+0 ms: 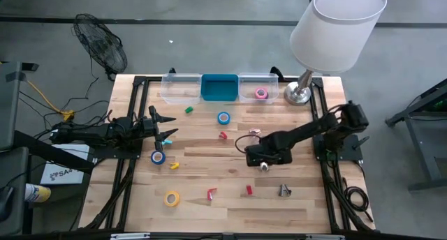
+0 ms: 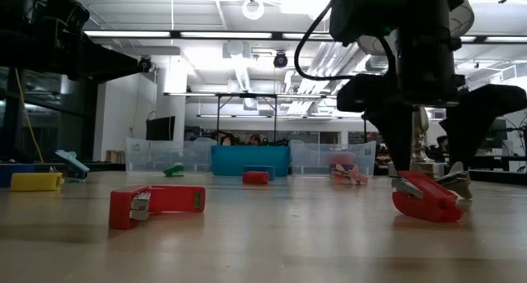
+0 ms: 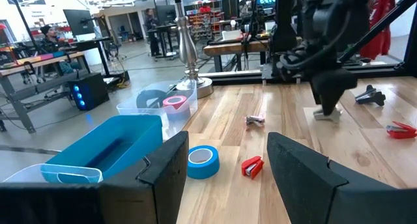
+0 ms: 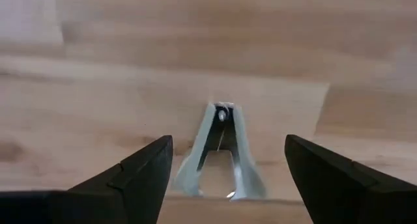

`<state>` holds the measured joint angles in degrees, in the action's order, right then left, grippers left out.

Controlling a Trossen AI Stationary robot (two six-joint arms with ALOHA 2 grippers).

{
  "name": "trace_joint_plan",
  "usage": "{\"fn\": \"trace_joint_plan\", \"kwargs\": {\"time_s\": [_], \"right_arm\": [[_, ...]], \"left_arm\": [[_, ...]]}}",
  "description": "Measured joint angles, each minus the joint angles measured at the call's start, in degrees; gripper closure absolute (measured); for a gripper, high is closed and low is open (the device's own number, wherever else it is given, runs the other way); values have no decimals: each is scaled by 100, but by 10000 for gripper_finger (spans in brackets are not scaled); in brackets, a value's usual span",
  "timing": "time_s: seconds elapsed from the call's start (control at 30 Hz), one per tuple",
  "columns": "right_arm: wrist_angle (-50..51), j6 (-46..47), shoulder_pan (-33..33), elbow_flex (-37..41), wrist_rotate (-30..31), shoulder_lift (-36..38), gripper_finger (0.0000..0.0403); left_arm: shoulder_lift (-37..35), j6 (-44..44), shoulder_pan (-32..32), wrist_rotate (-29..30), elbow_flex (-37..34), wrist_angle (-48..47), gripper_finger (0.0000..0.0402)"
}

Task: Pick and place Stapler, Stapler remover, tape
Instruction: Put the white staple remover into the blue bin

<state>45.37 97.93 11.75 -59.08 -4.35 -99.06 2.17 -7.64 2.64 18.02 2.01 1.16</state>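
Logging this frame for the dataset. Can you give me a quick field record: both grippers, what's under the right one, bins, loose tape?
left gripper: open, empty, at the table's left side
right gripper: open, pointing down at mid-table, holding nothing
under right gripper: pale stapler remover lying on the wood between the open fingers, not gripped
bins: three at the far edge; blue bin in the middle, clear ones either side
tape binned: pink tape roll in the right clear bin
tape loose: blue roll, blue roll, yellow roll
lamp: far right corner

Pale wood table (image 1: 209, 212), matt; staple remover (image 4: 221, 155), shiny metal.
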Motion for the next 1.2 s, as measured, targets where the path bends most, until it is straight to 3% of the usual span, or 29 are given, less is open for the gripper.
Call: {"fn": "trace_joint_plan", "kwargs": {"time_s": [0.47,1.2], "right_arm": [[-63,16,227,-1,-15,-156,125],[-21,-1448,229,-1,-246,-152,272]], "left_arm": [[0,-1,0,0,0,1,197],[0,0,1,0,-1,1,197]]}}
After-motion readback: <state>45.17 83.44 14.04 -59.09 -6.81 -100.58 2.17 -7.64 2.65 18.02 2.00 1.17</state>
